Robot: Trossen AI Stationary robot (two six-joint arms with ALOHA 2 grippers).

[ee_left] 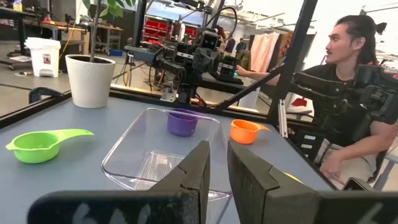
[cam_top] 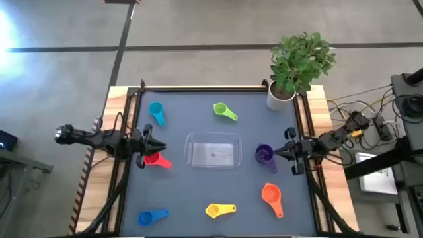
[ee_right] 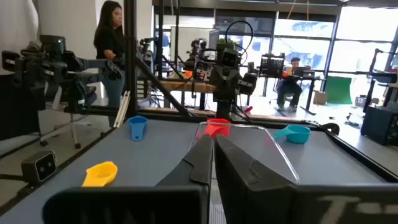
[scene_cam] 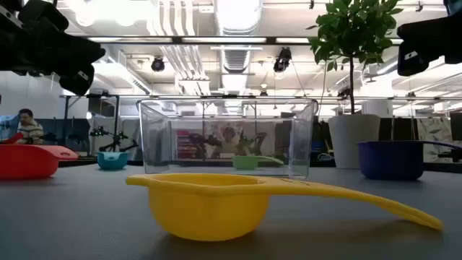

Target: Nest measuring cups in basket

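My left gripper hangs with its jaws parted by only a narrow slit and nothing between them. The red cup lies just beside these jaws on the tabletop. Straight ahead of them sits the clear basket, holding no cups, and beyond it the purple cup.

My right gripper has its jaws pressed fully together, gripping nothing, with that purple cup just ahead of their tips.

The other cups lie spread around the basket, apart from both jaws: light blue cup, green cup, orange cup, yellow cup, blue cup.
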